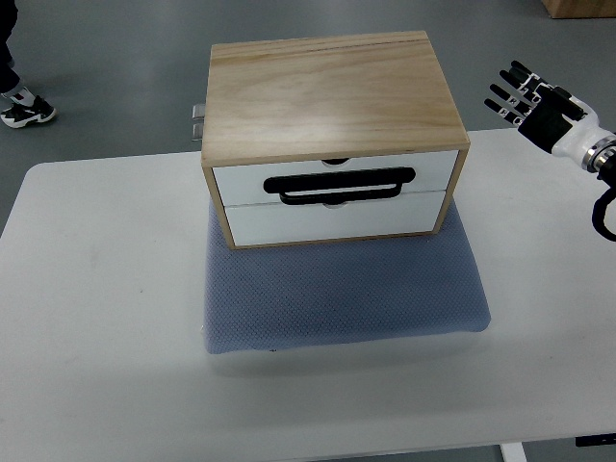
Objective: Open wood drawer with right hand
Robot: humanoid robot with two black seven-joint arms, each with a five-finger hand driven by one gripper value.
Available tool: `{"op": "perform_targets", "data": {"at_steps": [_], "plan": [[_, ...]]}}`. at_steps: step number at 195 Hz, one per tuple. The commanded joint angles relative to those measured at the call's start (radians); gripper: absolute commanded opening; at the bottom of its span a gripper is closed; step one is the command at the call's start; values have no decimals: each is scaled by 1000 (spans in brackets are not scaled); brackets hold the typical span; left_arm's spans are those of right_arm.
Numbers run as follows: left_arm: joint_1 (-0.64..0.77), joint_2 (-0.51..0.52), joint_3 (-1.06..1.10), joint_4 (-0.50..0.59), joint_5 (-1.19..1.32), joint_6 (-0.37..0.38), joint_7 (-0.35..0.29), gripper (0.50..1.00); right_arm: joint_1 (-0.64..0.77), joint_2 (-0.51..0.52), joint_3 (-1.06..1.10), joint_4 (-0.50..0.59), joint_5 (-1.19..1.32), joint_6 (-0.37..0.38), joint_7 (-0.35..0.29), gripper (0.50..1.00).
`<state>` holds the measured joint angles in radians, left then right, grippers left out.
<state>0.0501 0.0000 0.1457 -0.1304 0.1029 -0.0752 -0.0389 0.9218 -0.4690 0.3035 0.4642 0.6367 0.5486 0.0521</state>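
Note:
A wooden drawer box (332, 91) stands on a blue-grey mat (342, 294) in the middle of the white table (106, 318). Its front shows two white drawers, both closed, with a black loop handle (342, 185) across the seam between them. My right hand (525, 96) hovers at the upper right, beyond the table's far edge and to the right of the box, well apart from it. Its black fingers (507, 89) are spread and hold nothing. The left arm does not show.
A person's shoe (24, 111) stands on the grey floor at the top left. A small metal piece (197, 122) pokes out behind the box's left side. A black cable (604, 214) loops at the right edge.

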Motion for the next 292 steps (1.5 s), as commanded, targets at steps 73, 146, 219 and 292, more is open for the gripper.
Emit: {"op": "perform_targets", "data": {"at_steps": [73, 146, 219, 292], "plan": [[8, 0, -3, -3, 0, 2, 1, 1000, 0, 10, -1, 4, 0, 1, -2, 944], [-15, 0, -2, 8, 0, 2, 1, 1000, -3, -30, -1, 1, -2, 1, -2, 944], [-15, 0, 0, 8, 0, 2, 1, 1000, -1, -128, 0, 1, 0, 48, 3, 944], [-15, 0, 0, 8, 0, 2, 1, 1000, -1, -171, -1, -10, -9, 59, 41, 944]]}}
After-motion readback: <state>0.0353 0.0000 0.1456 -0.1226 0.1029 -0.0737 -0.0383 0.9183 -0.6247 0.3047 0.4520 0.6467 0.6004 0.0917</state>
